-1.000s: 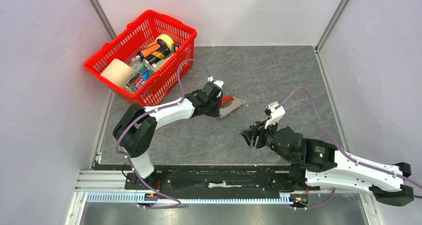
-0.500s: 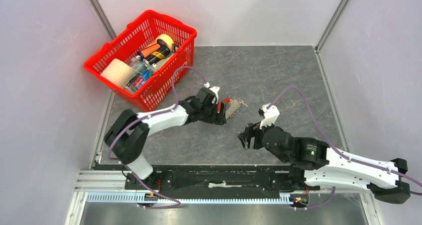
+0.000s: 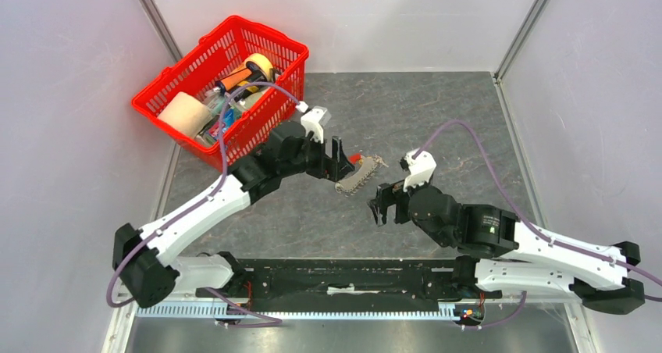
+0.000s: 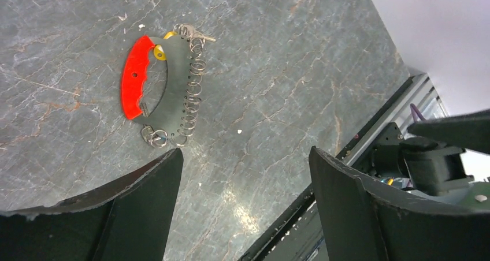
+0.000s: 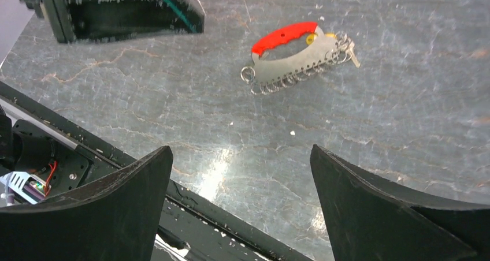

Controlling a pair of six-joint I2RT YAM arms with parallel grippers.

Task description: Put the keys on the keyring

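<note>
The left gripper (image 3: 338,161) stands spread wide with nothing between its fingers (image 4: 144,206), and so does the right gripper (image 3: 380,210) — both empty, neither touching anything. The keyring (image 3: 359,174) lies flat on the grey marbled worktop (image 3: 445,119), near its middle, between the two grippers. In the left wrist view it sits ahead of the open fingers and apart from them: a red crescent handle (image 4: 133,79) along one side of a grey plate, with a row of small wire rings (image 4: 193,88) fringing the other side. A short silvery blade (image 4: 203,37) pokes out of the rings at one end; whether it hangs on a ring cannot be told. The right wrist view shows the same keyring (image 5: 294,59) ahead of the right gripper (image 5: 240,209), well clear of the fingers, with bare worktop between and the black bulk of the left arm (image 5: 115,10) beyond it. A red basket (image 3: 160,87) stands in the worktop's far left corner holding rolls and bottles — the left arm reaches past its near side.
</note>
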